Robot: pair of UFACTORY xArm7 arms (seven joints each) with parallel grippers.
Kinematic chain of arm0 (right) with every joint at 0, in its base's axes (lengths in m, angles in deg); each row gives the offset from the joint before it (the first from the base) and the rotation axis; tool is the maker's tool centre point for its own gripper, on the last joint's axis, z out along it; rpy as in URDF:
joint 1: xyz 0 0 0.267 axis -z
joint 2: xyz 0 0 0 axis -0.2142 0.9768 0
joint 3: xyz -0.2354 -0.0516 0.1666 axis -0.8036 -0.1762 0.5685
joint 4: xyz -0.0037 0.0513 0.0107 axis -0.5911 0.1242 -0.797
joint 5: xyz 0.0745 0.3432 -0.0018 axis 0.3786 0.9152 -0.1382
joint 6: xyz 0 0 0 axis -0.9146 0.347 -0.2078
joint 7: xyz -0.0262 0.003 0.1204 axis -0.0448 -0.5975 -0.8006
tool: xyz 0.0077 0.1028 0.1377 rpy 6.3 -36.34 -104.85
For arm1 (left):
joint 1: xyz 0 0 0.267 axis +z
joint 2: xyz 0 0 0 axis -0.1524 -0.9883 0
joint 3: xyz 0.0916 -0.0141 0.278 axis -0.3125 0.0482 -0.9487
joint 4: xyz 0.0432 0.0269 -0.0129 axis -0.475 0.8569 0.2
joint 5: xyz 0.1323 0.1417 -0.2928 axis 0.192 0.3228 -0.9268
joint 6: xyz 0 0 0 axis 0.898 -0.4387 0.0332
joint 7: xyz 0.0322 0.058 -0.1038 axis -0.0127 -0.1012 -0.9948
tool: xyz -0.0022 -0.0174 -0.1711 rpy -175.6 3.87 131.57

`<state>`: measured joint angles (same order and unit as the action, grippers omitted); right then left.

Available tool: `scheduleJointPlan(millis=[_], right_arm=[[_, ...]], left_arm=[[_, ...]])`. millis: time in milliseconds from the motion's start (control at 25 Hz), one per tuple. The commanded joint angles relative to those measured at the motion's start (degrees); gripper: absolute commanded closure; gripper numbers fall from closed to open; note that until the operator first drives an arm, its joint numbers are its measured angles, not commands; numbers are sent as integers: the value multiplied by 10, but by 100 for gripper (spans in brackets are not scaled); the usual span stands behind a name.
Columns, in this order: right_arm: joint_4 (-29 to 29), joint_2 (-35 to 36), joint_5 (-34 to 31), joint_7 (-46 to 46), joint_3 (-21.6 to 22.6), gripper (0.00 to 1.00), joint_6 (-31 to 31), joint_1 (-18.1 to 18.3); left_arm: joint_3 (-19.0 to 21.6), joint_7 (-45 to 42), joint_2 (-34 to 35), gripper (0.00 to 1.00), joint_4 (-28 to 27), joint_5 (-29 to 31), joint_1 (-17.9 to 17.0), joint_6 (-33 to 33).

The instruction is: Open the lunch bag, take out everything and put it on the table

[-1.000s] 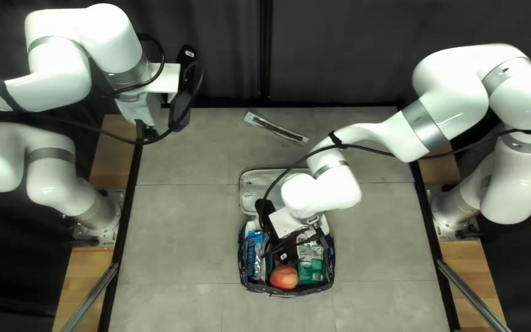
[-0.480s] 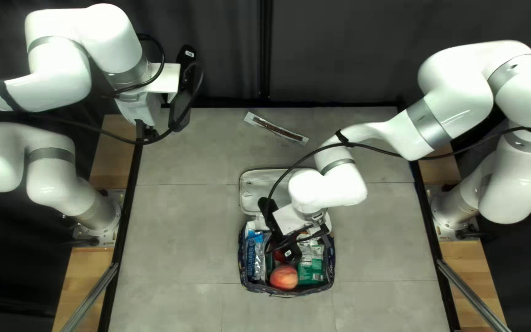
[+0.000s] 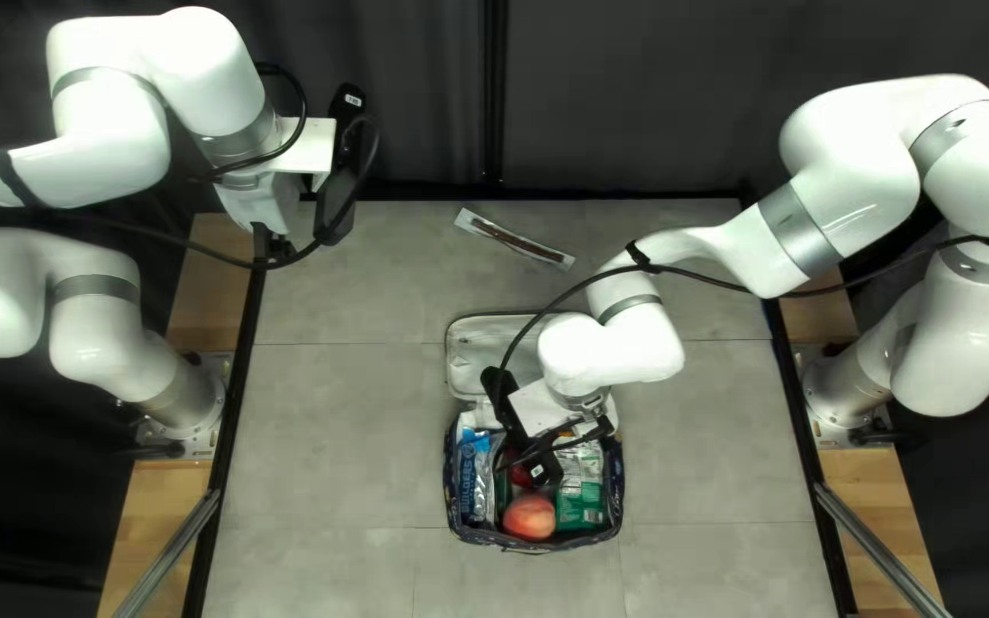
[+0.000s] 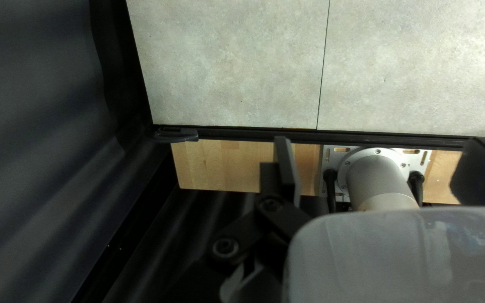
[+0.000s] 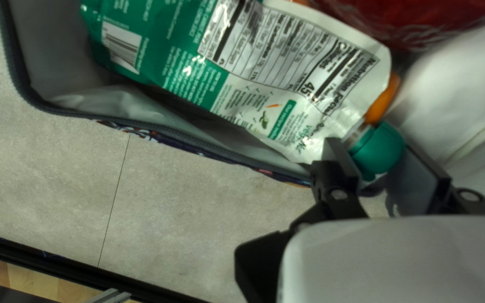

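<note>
The lunch bag [image 3: 537,541] stands open at the near middle of the table, its lid [image 3: 473,348] folded back. Inside lie a blue bar wrapper [image 3: 473,481], a peach [image 3: 529,515], a red item [image 3: 518,475] and a green-and-white pouch [image 3: 582,498]. My right gripper [image 3: 567,446] reaches into the bag. In the right wrist view the right gripper [image 5: 377,168] is shut on the pouch's [image 5: 267,71] teal cap [image 5: 377,149], beside the bag's zipper rim [image 5: 162,130]. My left gripper [image 4: 381,168] hangs open and empty above the table's far left corner.
A wrapped snack stick [image 3: 516,239] lies on the table beyond the bag. Black rails [image 3: 233,412] run along both sides of the grey table top, with wooden boards and the arm bases outside them.
My right gripper has drawn back a little toward the lid and its fingers have shut on the pouch's cap. The left arm has not moved.
</note>
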<state>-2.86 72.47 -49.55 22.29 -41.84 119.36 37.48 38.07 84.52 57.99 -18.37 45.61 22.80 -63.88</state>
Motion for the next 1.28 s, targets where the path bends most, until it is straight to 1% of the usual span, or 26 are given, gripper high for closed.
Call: scheduleJointPlan(millis=[40,280,520,720,1040,1160,1280], right_arm=[[8,-12,-10,-13,2,100,1,-8],[-1,-60,-22,-73,15,100,50,-31],[-5,-86,-36,-98,14,100,69,-34],[-22,-110,-50,-119,15,100,108,-37],[-128,-108,-78,-142,14,100,242,-43],[-147,-108,-89,-152,9,100,274,-40],[-147,-116,-95,-158,-1,100,288,-30]], left_arm=[[0,0,0,0,0,0,0,0],[0,0,0,0,0,0,0,0],[0,0,0,0,0,0,0,0],[0,0,0,0,0,0,0,0],[0,0,0,0,0,0,0,0],[0,0,0,0,0,0,0,0],[0,0,0,0,0,0,0,0]])
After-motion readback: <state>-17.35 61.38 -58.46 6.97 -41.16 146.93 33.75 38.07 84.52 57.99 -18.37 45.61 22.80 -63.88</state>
